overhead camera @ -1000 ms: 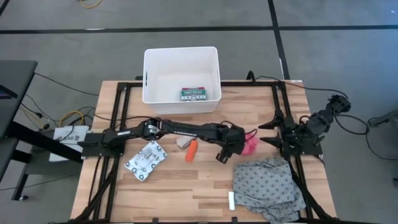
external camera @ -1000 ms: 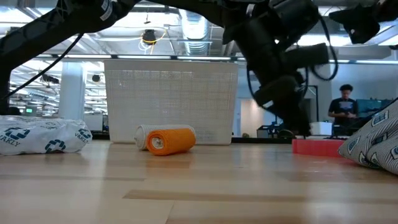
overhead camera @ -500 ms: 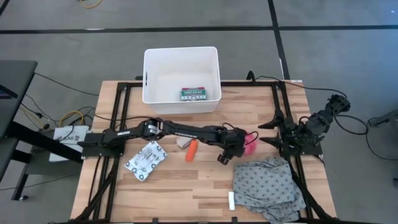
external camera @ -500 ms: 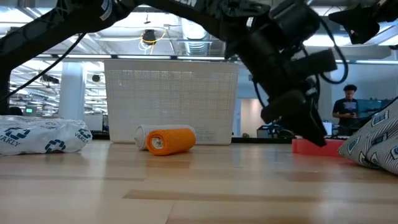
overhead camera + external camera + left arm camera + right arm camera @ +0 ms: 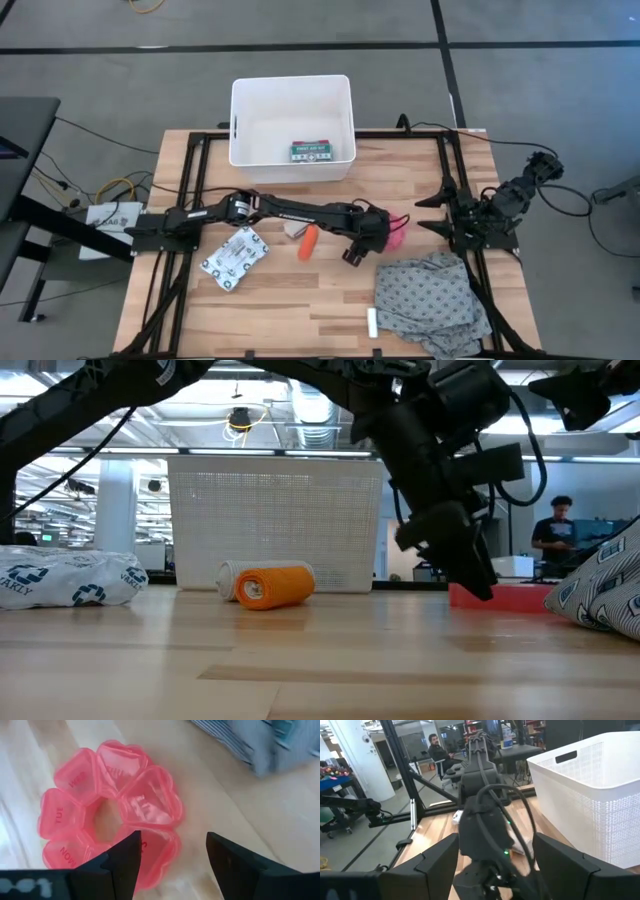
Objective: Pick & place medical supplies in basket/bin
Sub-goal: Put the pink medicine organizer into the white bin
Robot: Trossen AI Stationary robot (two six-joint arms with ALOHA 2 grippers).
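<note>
Raised day lettering shows on the pink round pill organiser [image 5: 111,810], a ring of petal compartments: "WED", "TUE" and "MON" read clearly, the others stay blurred. On the flat white printed packet [image 5: 70,580] at the left, dark letters read "ARLY". The small green-and-white first-aid box [image 5: 311,152] carries print too small to read.

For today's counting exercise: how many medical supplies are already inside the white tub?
1: the green-and-white first-aid box lies against the white tub's near wall. Nothing else shows inside.

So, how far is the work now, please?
Done: the green-and-white first-aid box lies in the white tub.
In hand: the open left gripper is at the pink pill organiser, not gripping it.
Left: orange tube, printed packet, small white tube.
The right gripper waits open.
</note>
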